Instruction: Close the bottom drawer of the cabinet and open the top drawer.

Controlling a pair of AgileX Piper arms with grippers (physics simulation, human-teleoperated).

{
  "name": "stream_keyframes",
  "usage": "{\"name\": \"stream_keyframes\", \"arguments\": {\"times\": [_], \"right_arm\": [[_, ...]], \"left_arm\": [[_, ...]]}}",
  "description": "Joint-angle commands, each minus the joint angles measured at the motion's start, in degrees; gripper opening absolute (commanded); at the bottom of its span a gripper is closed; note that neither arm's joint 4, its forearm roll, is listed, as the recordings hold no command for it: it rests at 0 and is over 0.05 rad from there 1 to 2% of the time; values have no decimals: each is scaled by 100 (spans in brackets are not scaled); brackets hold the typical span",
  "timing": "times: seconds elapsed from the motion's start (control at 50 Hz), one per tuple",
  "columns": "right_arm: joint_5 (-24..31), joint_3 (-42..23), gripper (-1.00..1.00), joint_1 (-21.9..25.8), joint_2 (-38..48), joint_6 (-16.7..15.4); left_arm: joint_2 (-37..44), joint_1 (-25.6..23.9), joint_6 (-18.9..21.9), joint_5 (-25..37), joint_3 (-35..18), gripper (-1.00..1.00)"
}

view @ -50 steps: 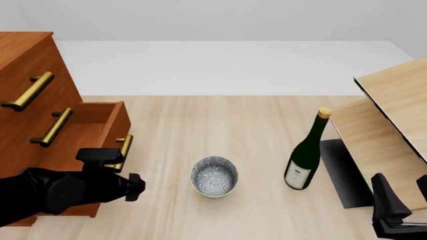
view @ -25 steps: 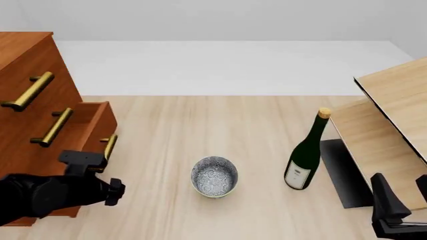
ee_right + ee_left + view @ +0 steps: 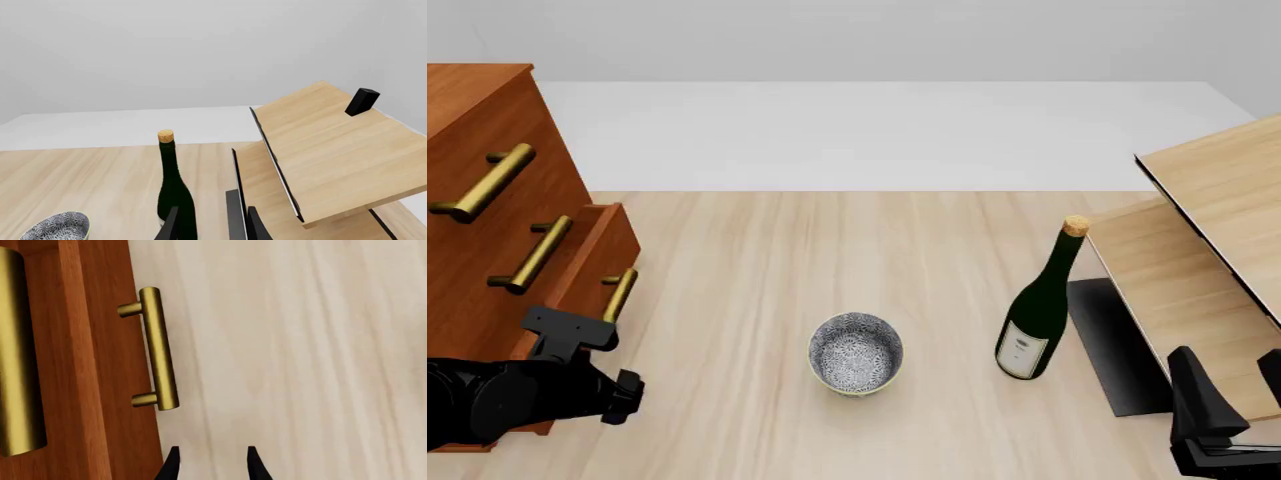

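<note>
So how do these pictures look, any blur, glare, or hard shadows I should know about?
Front view: sharp, evenly lit, barely any cast shadows under the bottle or bowl. Left wrist view: the table's grain looks smeared, while the bottom drawer's brass handle stays crisp with a soft sheen, no harsh glare. Right wrist view: clear, flat light, no visible distortion.

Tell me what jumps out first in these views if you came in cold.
The reddish-brown cabinet at the table's left edge dominates, its bottom drawer standing slightly proud of the two above, with the left tool just beside its brass handle. Mid-table sit a speckled bowl and, to its right, an upright dark green bottle with a cork. Pale wooden furniture fills the right side.
</note>
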Motion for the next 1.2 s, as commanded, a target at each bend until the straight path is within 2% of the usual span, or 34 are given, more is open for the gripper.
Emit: {"name": "stream_keyframes", "arguments": {"times": [0.02, 0.06, 0.18, 0.22, 0.26, 0.44, 0.74, 1.2], "right_arm": [[24, -5, 100, 4, -18, 13], [36, -6, 100, 6, -29, 14], [68, -8, 100, 18, -62, 15], [68, -6, 100, 22, -61, 13], [71, -8, 100, 23, -63, 18], [58, -5, 100, 17, -52, 14], [45, -10, 100, 14, -30, 41], [107, -20, 100, 20, -85, 55]], "left_arm": [[191, 319, 311, -109, 332, 100], [131, 494, 536, -168, 404, 100], [97, 595, 588, -170, 459, 100], [38, 771, 810, -211, 527, 100], [49, 739, 769, -198, 512, 100], [-32, 1115, 1173, -285, 651, 100], [-163, 1471, 1562, -339, 771, 100], [-434, 1766, 1874, -254, 834, 100]]}}
